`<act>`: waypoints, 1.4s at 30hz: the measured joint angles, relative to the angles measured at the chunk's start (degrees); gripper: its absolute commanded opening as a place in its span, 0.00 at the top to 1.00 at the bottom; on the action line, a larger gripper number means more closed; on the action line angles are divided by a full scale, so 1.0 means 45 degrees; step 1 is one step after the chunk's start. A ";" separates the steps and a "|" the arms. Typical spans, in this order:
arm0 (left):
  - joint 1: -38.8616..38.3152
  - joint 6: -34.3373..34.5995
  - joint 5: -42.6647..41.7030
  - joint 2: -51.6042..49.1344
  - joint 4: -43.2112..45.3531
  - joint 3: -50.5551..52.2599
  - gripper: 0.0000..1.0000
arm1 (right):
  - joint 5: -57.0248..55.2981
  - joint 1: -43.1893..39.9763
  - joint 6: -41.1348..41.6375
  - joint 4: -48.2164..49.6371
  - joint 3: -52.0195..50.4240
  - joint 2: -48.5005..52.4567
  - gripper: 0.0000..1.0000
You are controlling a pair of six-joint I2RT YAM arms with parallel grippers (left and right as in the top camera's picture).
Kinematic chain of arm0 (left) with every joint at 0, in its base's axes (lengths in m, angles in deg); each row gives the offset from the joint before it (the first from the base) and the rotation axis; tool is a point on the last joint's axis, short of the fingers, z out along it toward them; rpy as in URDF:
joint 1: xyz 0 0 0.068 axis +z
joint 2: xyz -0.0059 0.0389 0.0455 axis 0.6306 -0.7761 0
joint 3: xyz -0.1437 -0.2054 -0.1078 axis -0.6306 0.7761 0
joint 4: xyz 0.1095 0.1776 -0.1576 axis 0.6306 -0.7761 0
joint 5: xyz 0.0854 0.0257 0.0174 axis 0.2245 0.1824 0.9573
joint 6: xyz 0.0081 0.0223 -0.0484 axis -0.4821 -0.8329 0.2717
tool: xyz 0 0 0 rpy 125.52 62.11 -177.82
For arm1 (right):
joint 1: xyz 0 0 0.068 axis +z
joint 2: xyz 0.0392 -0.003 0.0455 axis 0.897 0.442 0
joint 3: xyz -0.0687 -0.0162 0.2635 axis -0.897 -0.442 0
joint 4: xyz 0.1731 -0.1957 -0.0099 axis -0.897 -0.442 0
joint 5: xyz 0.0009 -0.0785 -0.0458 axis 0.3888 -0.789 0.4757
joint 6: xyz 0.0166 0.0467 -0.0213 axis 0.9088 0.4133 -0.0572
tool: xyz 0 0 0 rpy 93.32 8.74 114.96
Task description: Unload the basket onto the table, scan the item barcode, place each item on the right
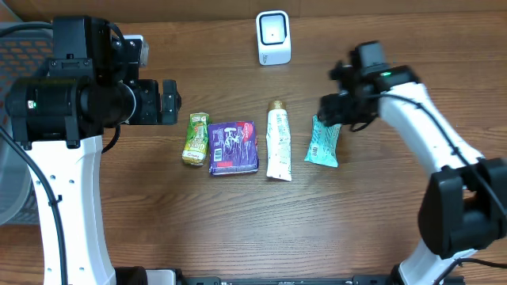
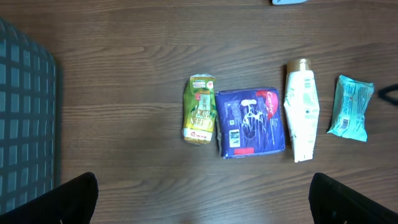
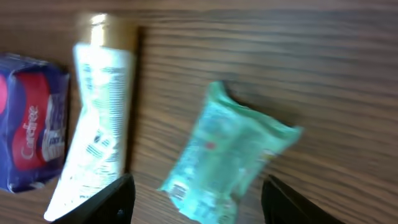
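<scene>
Over at the right gripper: spread apart, both dark fingertips standing wide of the teal wipes packet, clamping nothing. Directly under and just ahead of that gripper, the packet itself, flat on the wooden table, slanted, touched by neither finger. Perhaps a barcode patch at the packet corner nearest the fingertips, though too blurred in the right wrist view to be sure.

Just beside the packet, on the side of the right gripper facing the other arm: a white tube with a gold cap. Beyond the tube, a purple pad pack, then a green snack pouch, all in one row.

Well apart from the right gripper, out toward the far edge of the table: a white scanner, upright, clear of the row.

At the left gripper: spread fully, empty, hanging high above the table. Ahead of its fingertips, the green pouch and the purple pack nearest, the teal packet farthest. Off to its outer side, a grey mesh basket.
</scene>
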 measured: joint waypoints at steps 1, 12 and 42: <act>0.0000 0.0000 0.0000 0.0000 0.0000 0.0000 0.00 | -0.0112 0.0330 -0.0044 0.0165 0.0000 0.0000 0.34; 0.0000 0.0000 0.0000 0.0000 0.0000 0.0000 0.00 | -0.0335 0.1481 -0.0253 0.1341 0.0000 0.0321 0.41; 0.0000 0.0000 0.0000 0.0000 0.0000 0.0000 0.01 | -0.1749 -0.0194 0.1987 0.0738 0.0000 0.2637 0.46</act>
